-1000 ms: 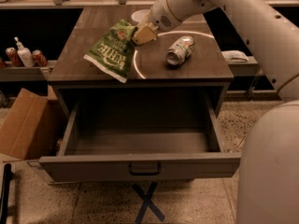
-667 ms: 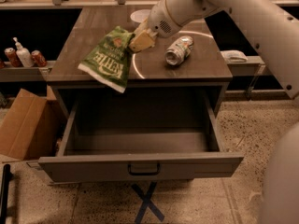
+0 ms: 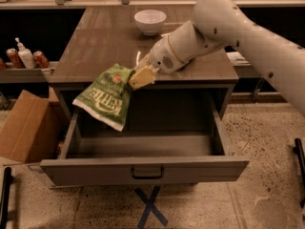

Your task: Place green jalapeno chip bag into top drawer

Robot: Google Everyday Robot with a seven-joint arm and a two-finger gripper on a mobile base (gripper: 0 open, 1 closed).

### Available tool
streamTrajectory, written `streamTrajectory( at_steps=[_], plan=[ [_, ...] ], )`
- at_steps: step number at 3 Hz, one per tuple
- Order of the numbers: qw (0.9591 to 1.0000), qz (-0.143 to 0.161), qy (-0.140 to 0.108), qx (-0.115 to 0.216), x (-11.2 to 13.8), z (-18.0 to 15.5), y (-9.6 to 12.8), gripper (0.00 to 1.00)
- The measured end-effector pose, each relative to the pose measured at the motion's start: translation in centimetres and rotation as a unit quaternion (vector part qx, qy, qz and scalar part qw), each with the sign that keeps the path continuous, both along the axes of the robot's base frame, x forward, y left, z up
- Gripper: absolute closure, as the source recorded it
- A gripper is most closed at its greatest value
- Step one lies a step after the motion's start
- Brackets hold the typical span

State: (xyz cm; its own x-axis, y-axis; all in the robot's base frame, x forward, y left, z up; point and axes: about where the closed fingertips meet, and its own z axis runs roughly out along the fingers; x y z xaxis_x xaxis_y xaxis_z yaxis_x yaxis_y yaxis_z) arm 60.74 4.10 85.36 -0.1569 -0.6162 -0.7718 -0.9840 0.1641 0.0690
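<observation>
The green jalapeno chip bag (image 3: 106, 96) hangs in the air over the left part of the open top drawer (image 3: 143, 168), its lower end below the tabletop's front edge. My gripper (image 3: 138, 77) is shut on the bag's upper right corner, just past the counter's front edge. The white arm reaches in from the upper right. The drawer is pulled out wide and its inside is empty; a dark pull handle (image 3: 147, 174) sits mid-front.
A white bowl (image 3: 150, 21) stands at the back of the brown counter top (image 3: 95, 46). A cardboard box (image 3: 26, 128) sits on the floor at left. Cans and a bottle (image 3: 25, 56) stand on a side shelf at left. Blue tape cross (image 3: 150, 206) marks the floor.
My gripper has carried the bag off the counter top toward the front and down, over the open drawer. The arm has shifted; the crushed can is now hidden behind it.
</observation>
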Motion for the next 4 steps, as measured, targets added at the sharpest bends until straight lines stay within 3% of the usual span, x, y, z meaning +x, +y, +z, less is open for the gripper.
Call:
streamTrajectory(
  at_steps=[1, 2, 3, 4],
  plan=[
    [0.9983, 0.008, 0.058, 0.003, -2.0, -4.6, -0.3, 1.0],
    [0.9979, 0.002, 0.064, 0.005, -2.0, -5.1, -0.4, 1.0],
    [0.9949, -0.025, 0.097, 0.017, -2.4, -7.8, -1.3, 1.0],
    [0.9875, -0.079, 0.132, 0.033, -3.4, -10.9, -3.7, 1.0]
  ],
)
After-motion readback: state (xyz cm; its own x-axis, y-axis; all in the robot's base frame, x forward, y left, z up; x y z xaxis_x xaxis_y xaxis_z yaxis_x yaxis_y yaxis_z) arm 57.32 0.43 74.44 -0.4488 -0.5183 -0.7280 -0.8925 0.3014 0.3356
